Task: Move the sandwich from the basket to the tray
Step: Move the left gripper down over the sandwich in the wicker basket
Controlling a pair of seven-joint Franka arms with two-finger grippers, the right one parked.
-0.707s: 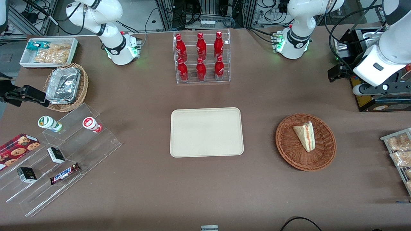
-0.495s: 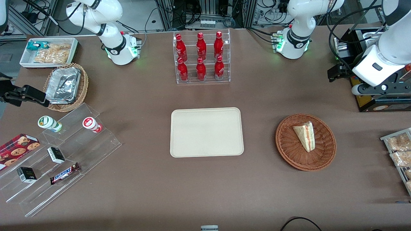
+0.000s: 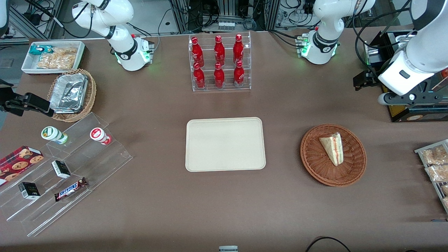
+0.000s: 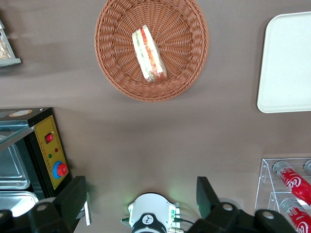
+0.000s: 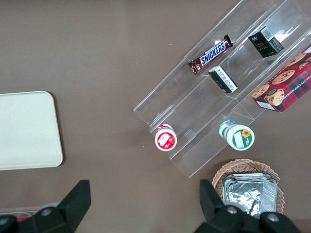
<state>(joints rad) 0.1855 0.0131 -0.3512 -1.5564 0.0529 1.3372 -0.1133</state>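
Observation:
The sandwich [image 3: 332, 148], a pale bread wedge with a red and green cut edge, lies in the reddish-brown wicker basket [image 3: 315, 168] toward the working arm's end of the table. The cream tray [image 3: 224, 144] sits flat and bare at the table's middle. My left gripper [image 3: 365, 79] hangs high above the table, farther from the front camera than the basket, open and empty. In the left wrist view its gripper [image 4: 141, 196] has wide-spread fingers [image 4: 73, 199], with the sandwich [image 4: 149, 54], basket [image 4: 112, 68] and tray [image 4: 286, 63] all well away from them.
A clear rack of red bottles [image 3: 219, 63] stands farther from the camera than the tray. A black box with a yellow panel [image 3: 409, 112] and a rack of bagged pastries [image 3: 435, 164] sit at the working arm's end. An acrylic snack shelf [image 3: 63, 168] and foil-filled tan basket [image 3: 71, 94] lie toward the parked arm's end.
My left gripper has shifted slightly toward the table's middle and a little lower. The sandwich, basket and tray have not moved.

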